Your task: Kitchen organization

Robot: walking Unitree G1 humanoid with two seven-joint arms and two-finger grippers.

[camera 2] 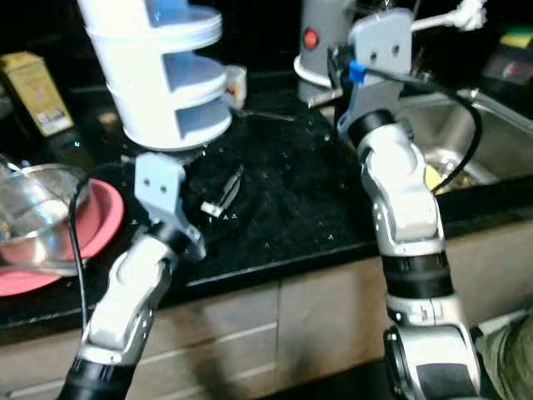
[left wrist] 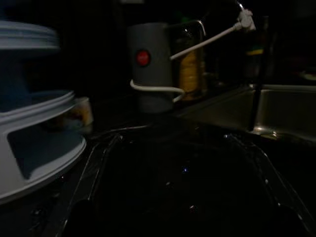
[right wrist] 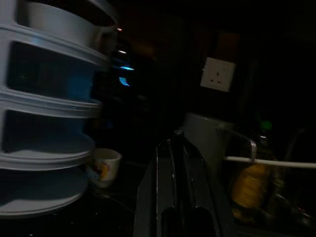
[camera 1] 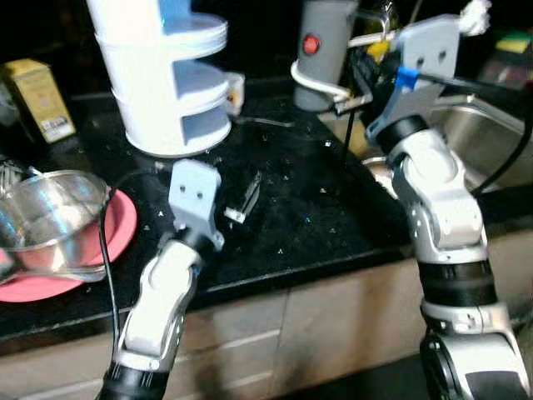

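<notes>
Countertop, black and speckled, ran below both arms. Left gripper hovered low with fingers spread apart; beyond, the white tiered rack. Right gripper, fingers pressed together, reached toward the grey canister beside the sink.

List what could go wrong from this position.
The right gripper, fingers together, is raised beside the grey cylindrical appliance with a red button; a swing could topple it toward the steel sink.

The left gripper hovers low over the black countertop near the white tiered plastic rack; pushing forward could shove the rack.
</notes>
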